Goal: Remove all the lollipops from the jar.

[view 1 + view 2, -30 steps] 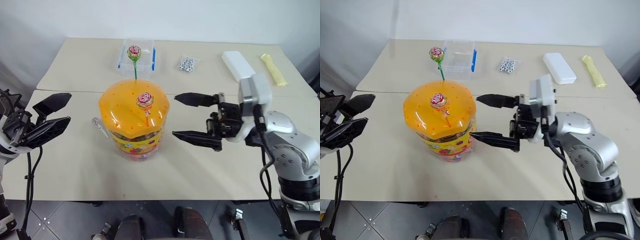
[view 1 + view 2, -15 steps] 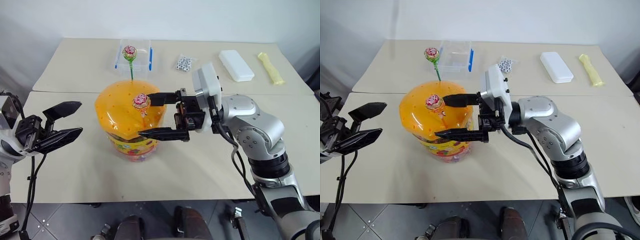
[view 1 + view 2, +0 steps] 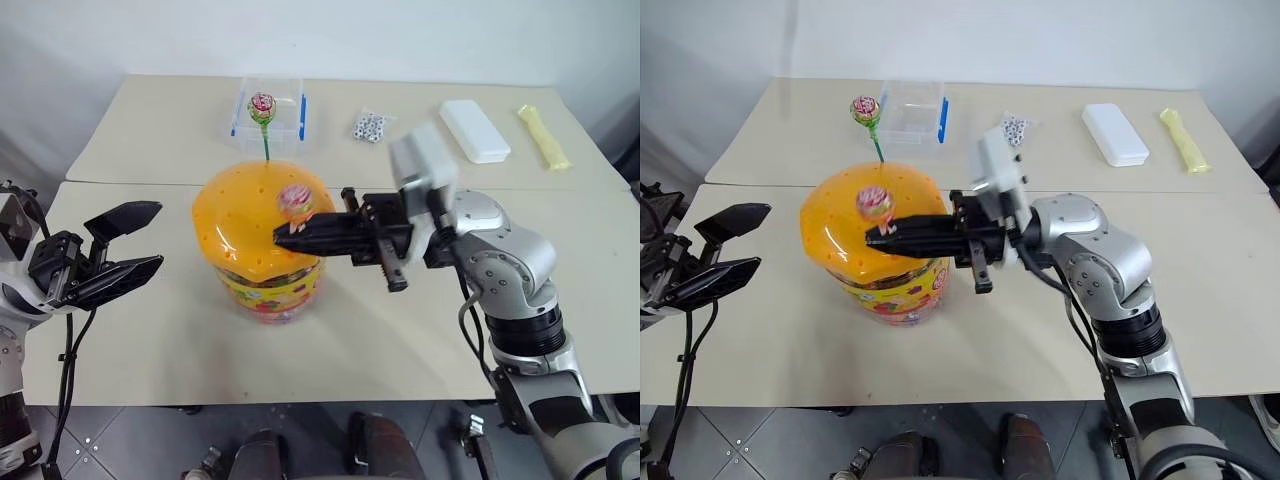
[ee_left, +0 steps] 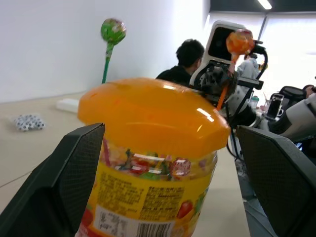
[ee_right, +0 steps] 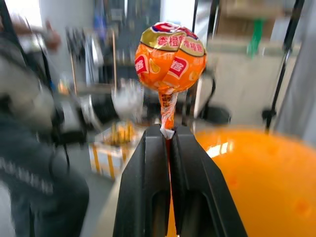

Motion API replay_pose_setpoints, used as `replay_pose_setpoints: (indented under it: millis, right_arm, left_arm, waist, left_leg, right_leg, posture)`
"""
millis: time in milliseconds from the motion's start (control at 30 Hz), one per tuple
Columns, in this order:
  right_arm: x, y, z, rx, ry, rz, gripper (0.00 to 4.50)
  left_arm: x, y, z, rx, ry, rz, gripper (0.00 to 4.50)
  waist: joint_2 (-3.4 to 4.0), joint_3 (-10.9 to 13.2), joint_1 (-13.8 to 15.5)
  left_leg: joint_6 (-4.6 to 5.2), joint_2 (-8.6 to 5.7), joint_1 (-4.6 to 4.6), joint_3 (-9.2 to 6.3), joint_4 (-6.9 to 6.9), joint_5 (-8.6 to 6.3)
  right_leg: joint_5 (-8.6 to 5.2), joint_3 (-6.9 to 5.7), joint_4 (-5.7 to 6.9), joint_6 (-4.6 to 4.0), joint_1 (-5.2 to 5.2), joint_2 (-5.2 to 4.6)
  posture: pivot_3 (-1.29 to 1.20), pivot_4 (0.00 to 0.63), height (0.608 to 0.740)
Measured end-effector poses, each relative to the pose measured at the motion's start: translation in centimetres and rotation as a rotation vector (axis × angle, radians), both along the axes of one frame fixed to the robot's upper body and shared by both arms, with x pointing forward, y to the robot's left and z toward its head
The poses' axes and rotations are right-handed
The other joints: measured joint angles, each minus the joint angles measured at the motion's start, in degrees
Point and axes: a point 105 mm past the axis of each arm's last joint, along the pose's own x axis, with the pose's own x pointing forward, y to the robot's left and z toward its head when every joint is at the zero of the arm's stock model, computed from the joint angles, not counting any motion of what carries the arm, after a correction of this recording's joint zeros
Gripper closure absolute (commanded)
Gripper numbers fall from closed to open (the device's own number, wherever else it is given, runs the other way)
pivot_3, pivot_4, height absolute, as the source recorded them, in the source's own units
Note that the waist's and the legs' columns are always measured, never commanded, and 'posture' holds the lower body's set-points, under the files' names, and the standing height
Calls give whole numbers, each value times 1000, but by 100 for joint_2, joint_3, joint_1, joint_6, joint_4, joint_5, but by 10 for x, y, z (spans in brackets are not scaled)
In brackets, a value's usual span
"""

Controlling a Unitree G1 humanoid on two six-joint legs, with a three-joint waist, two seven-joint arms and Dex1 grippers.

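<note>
The right arm reaches level across the jar, its gripper pinched on the stick of an orange-stick lollipop just above the domed lid. A green-stick lollipop stands upright at the jar's far side. The left gripper hangs off the jar's left, apart from it, fingers spread wide. Bare table lies in front of the jar and on both its sides
</note>
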Motion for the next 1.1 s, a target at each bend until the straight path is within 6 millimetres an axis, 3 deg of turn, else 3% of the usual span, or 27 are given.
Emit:
replay_pose_setpoints:
  millis: [167,267,333,467,567,733,800,900,1100]
  right_arm:
    - [15,-26,18,57,88,-68,4436]
    - [28,-58,23,43,113,-211,4436]
    - [33,-87,15,-4,133,-330,4436]
    - [42,-169,-33,-181,319,-683,4436]
    - [43,-211,-77,-355,404,-906,4436]
    - [56,-272,-143,-630,494,-1270,4436]
    - [57,-281,-158,-719,495,-1320,4436]
    - [58,-283,-168,-749,515,-1304,3734]
    - [55,-283,-165,-767,520,-1231,1804]
  left_arm:
    - [-7,-6,20,-64,-70,-17,0]
    - [-14,-12,19,-50,-70,-39,0]
    - [-17,-15,14,-36,-47,-47,0]
    - [-25,-18,10,-7,-30,-63,0]
    - [-32,-24,3,78,-16,-96,0]
    - [-33,-19,-18,236,5,-69,0]
    - [-32,-16,-20,263,-8,-51,0]
    - [-30,-13,-24,282,-11,-35,0]
    - [-29,-9,-31,286,12,-24,0]
  waist:
    - [0,0,9]
    - [1,0,16]
    - [0,0,39]
    - [0,1,154]
    - [2,0,158]
    - [11,-1,87]
    - [30,-4,88]
    - [44,-2,91]
    - [47,-1,108]
  left_leg:
    - [0,0,-2,-2,7,0]
    - [0,-1,-2,-3,-2,0]
    - [0,-2,-7,-8,-9,-1]
    - [2,-2,-11,1,-12,-5]
    - [3,-2,-2,22,-6,-4]
    - [3,0,15,64,-4,12]
    - [2,1,14,64,-5,12]
    - [1,1,8,64,-11,11]
    - [0,2,1,63,-12,10]
  right_leg:
    - [0,1,0,0,1,-3]
    - [0,0,-2,0,1,-4]
    - [0,-7,-12,0,1,-3]
    - [0,-4,-32,1,0,-2]
    - [0,11,-35,1,3,0]
    - [-9,46,-40,-16,5,4]
    - [-9,48,-39,-16,2,3]
    - [-8,47,-33,-14,-8,3]
    - [-7,45,-32,-12,-17,3]
  posture:
    - [0,150,740]
    - [0,150,740]
    - [0,150,740]
    - [0,150,740]
    - [0,150,740]
    - [0,150,740]
    - [0,150,740]
    - [0,150,740]
    - [0,150,740]
